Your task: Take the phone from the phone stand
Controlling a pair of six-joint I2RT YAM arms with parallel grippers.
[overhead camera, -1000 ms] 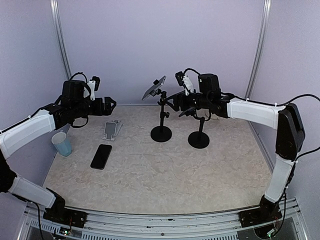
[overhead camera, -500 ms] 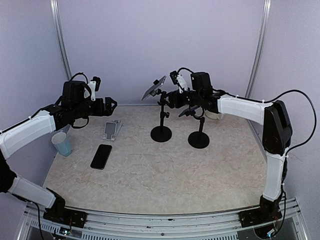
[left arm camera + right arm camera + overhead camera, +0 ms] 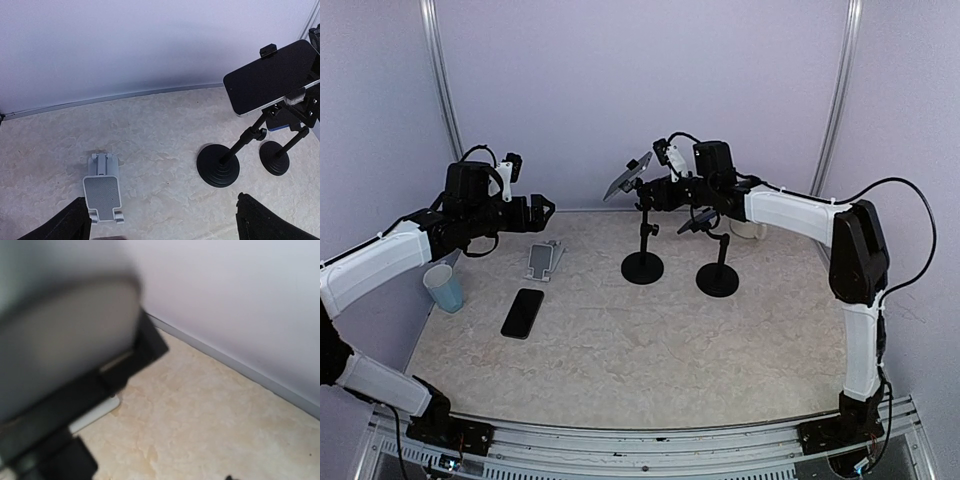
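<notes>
Phone (image 3: 627,176) is up on the phone stand (image 3: 642,265), clipped in the cradle, tilted, screen dark, toward the back middle of the tabletop (image 3: 650,360). My right claw (image 3: 654,189) is right at the phone's right-hand end, arm extended from the right side. Left wrist view shows a grey finger pad (image 3: 296,96) against the phone's lower long edge. The jaws are about half open and still closing; can't tell whether that's a real grip or only contact. Right wrist view is no help: a big grey blur fills the left, with a black shape under it, too close to read. My left claw (image 3: 542,208) is spread wide with nothing in it, hanging in the air over the back left of the tabletop, well apart from the phone. Both its fingertips (image 3: 75,222) show at the bottom of its own camera, with the folding stand and the spare phone's edge partly between them. Second black stand (image 3: 718,278) sits just right of the first, round bases near but not touching. White folding stand (image 3: 545,258) sits below my left claw, spare phone (image 3: 523,312) lies flat just in front of it, and blue cup (image 3: 444,288) is at the left edge. Tabletop is beige, marbled. Walls (image 3: 640,80) are pale lilac, with a metal pole (image 3: 440,80) in each back corner.
</notes>
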